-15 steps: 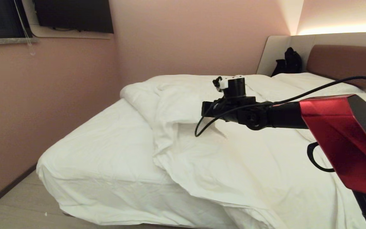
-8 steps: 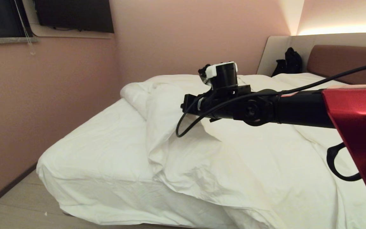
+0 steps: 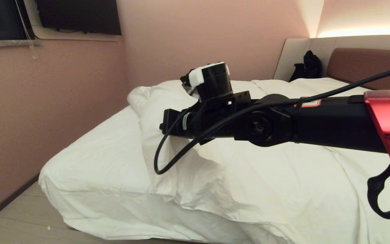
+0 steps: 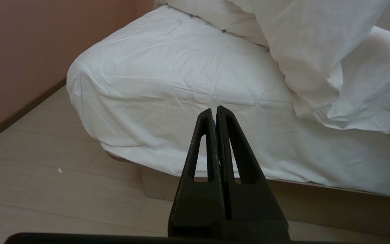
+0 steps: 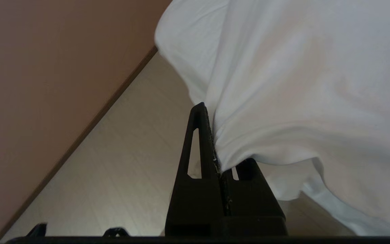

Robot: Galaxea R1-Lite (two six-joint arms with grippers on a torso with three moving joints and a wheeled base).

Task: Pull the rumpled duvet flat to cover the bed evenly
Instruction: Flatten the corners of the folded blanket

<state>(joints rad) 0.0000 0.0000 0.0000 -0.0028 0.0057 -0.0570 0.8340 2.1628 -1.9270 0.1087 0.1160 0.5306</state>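
Note:
The white puffy duvet lies rumpled over the right and middle of the bed, leaving bare mattress sheet on the left. My right arm reaches across from the right. The right gripper hangs above the duvet's left edge, lifting a fold of it. In the right wrist view that gripper is shut on the duvet, whose cloth drapes over one finger. My left gripper is shut and empty, low before the bed's foot corner, apart from the duvet.
A pink wall runs close along the bed's left side, with a strip of pale floor between. The reddish-brown headboard stands at the back right, and a black bag leans beside it. Flat pillows lie near the headboard.
My right arm has swung left and nearer, still shut on the duvet. The held fold has been drawn leftward over more of the bare sheet. The left gripper has not moved.

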